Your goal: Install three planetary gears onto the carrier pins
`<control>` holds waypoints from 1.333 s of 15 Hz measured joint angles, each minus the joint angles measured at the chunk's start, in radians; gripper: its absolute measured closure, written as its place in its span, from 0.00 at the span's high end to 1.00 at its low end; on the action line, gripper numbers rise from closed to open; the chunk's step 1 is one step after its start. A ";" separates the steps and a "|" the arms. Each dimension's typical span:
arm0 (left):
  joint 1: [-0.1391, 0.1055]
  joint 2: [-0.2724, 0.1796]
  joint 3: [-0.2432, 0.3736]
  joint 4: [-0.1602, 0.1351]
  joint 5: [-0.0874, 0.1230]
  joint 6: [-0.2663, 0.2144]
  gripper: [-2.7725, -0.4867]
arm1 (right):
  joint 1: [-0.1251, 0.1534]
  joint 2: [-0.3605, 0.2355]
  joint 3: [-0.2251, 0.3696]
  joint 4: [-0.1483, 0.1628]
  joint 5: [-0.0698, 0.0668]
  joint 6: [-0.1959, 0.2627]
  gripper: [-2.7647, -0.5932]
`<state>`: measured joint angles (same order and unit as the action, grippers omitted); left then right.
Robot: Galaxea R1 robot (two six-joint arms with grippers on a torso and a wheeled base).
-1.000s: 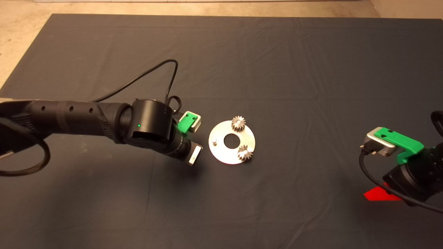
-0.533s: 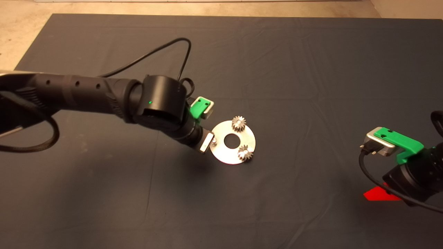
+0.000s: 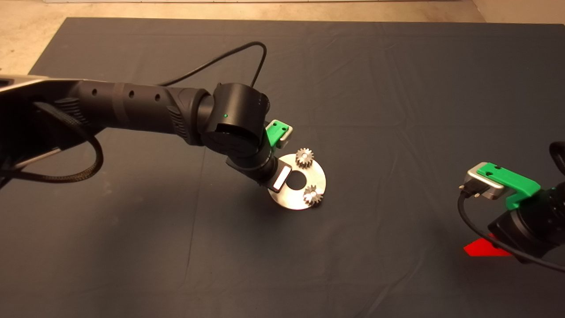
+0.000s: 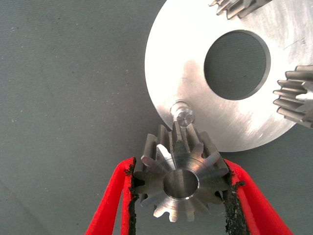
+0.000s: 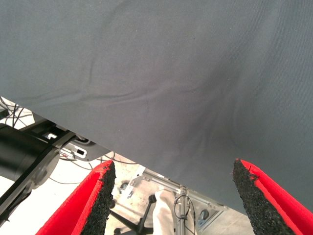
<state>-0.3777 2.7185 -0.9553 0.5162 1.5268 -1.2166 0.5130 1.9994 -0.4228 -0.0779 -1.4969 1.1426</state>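
A flat silver disc with a large centre hole lies mid-mat. Two planetary gears sit on its pins: one at the far side, one at the near right. In the left wrist view the disc shows one bare carrier pin near its rim. My left gripper is shut on a third planetary gear, held just short of that bare pin and above it. From the head view the left arm covers the disc's left part. My right gripper stands open at the mat's right edge, holding nothing.
The left arm's black cable loops over the mat behind the wrist. A red finger of the parked right gripper shows at the lower right. Beyond the mat edge the right wrist view shows floor, cables and a metal frame.
The left arm has swung right and farther over the mat, carrying the gear from beside the disc to over its left rim, hiding the bare pin from above. The right arm is still.
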 joint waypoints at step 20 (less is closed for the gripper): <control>0.054 0.015 -0.040 0.005 0.000 0.035 0.17 | 0.000 0.000 0.000 0.000 0.015 0.000 0.54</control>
<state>-0.3241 2.7331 -0.9957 0.5213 1.5268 -1.1819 0.5128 1.9994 -0.4228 -0.0779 -1.4815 1.1421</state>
